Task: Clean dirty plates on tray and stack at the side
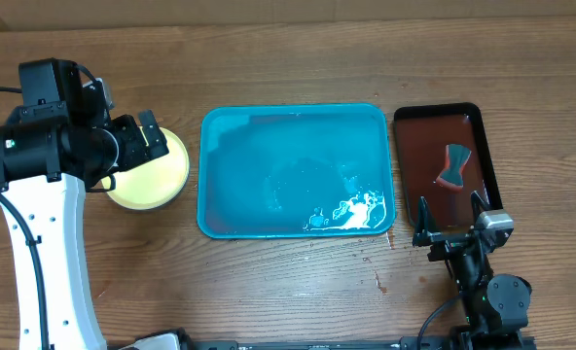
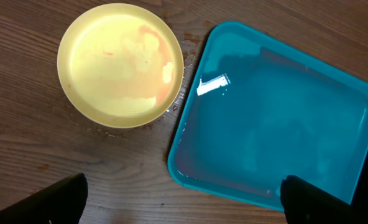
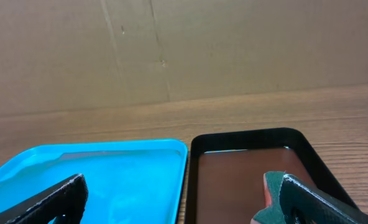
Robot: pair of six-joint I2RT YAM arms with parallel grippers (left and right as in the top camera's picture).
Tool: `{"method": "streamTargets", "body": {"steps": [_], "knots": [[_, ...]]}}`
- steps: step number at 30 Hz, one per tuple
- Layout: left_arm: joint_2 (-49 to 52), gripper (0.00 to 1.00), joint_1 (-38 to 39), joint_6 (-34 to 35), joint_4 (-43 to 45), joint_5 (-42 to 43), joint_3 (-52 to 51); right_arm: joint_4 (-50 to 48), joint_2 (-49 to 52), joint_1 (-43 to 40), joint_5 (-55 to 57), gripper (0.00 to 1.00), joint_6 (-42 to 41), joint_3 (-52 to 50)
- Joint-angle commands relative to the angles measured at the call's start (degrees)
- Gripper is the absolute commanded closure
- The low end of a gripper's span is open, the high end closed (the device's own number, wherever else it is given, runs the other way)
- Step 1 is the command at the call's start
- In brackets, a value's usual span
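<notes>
A pale yellow plate (image 1: 157, 175) sits on the table left of the turquoise tray (image 1: 239, 126). In the left wrist view the plate (image 2: 120, 62) shows faint orange smears. I cannot tell whether other plates lie under it, and no blue-white plate shows. The tray (image 2: 277, 118) holds no plates, only a wet film and white glare (image 1: 351, 209) at its front right corner. My left gripper (image 1: 155, 136) hovers above the plate's left part, open and empty (image 2: 184, 202). My right gripper (image 1: 450, 216) is open and empty (image 3: 184, 202) at the front of the dark tray.
A narrow dark brown-red tray (image 1: 414, 146) lies right of the turquoise tray and holds a green and orange sponge (image 1: 455, 167), which also shows by my right finger in the right wrist view (image 3: 270, 193). A cardboard wall (image 3: 184, 50) stands behind the table.
</notes>
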State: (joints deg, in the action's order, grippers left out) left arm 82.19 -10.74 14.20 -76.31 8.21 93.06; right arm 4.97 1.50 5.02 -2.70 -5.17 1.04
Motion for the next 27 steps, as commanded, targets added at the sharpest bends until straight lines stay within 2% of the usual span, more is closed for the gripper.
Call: {"method": "streamTargets", "body": {"steps": [1,5,7,11,14,19,23,27], "knots": [[0.3,0.0,0.1,-0.9,0.1,0.3,0.8,-0.4,-0.5,0.4,0.1,0.0,-0.4,-0.6],[-0.9,0.0,0.0,-0.9,-0.2,0.2,0.8,-0.4,-0.5,0.4,0.1,0.0,-0.4,-0.6],[-2.6,0.0,-0.1,-0.9,0.6,-2.9,0.6,-0.4,-0.5,0.4,0.1,0.0,-0.4,-0.6],[-8.7,0.0,0.2,-0.9,7.3,-3.7,-3.6,-0.4,-0.5,0.4,0.1,0.0,-0.4,-0.6],[-16.3,0.0,1.1,-1.4,18.2,-2.0,-11.4,-0.4,-0.5,0.4,0.1,0.0,-0.4,-0.6],[-32.4,0.0,1.8,-11.3,37.8,5.7,-30.1,-0.4,-0.5,0.4,0.1,0.0,-0.4,-0.6],[-45.6,0.0,1.8,-15.3,47.1,6.9,-44.2,-0.4,-0.5,0.4,0.1,0.0,-0.4,-0.6],[-57.6,0.0,1.8,-15.6,53.2,6.6,-56.9,-0.4,-0.5,0.4,0.1,0.0,-0.4,-0.6]]}}
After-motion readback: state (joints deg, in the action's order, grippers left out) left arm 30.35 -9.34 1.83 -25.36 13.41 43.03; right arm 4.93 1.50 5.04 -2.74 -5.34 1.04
